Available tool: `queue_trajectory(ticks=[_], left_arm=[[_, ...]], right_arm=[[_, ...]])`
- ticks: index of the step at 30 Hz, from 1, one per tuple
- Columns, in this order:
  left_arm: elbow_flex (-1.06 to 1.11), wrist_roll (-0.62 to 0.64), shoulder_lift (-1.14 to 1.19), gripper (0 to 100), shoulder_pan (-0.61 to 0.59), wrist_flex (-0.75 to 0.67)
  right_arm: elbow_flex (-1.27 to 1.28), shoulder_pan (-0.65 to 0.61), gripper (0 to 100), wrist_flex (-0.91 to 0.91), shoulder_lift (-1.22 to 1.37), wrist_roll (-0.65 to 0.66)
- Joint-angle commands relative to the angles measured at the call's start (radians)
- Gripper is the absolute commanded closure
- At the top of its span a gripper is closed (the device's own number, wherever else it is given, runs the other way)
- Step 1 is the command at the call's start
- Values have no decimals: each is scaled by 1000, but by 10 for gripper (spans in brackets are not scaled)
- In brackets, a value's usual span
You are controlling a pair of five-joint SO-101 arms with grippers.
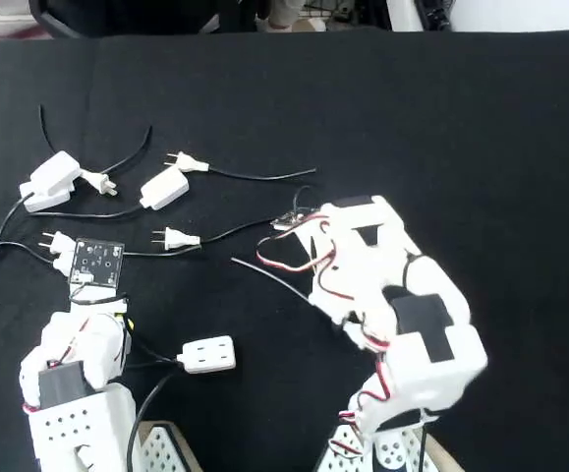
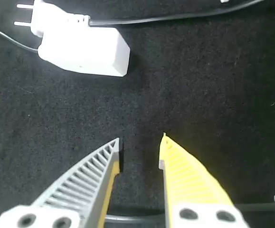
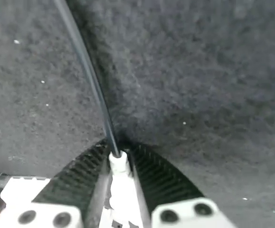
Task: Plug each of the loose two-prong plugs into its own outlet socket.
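White two-prong plug (image 3: 118,165) on black cord (image 3: 87,71) is pinched tight in my right claw (image 3: 119,147); my left claw (image 2: 140,139), lower left overhead, gapes empty near a white plastic block (image 2: 82,50)

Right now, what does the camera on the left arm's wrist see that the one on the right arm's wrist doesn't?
Only the left wrist camera: the left gripper, open, with one grey and one yellow finger. Beyond it lies a white block with a two-prong plug at its side, prongs bare.
Only the right wrist camera: the right gripper, black-fingered, shut on a small white piece, likely a plug. A thin black cord runs away from it.
Both: the black cloth covering the table.
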Motion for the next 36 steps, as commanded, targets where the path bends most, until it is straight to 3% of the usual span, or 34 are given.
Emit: queue_trajectory(ticks=[1,13,17,21,29,36], left_arm=[[-12,5,-3,859,-12,9],[-8,0,-3,859,-8,8],[-8,-2,-3,859,-10,6],[-8,-2,-3,859,-7,5],[-8,-2,-3,859,-10,6],[-8,-2,-3,859,-12,9]], right_arm=[[94,-8,986,-106,-79,-17],[148,-48,959,-133,-159,38],[145,-115,863,-61,-159,51],[120,-169,860,34,-160,51],[-71,-107,859,292,-168,101],[-44,-110,860,313,-168,107]])
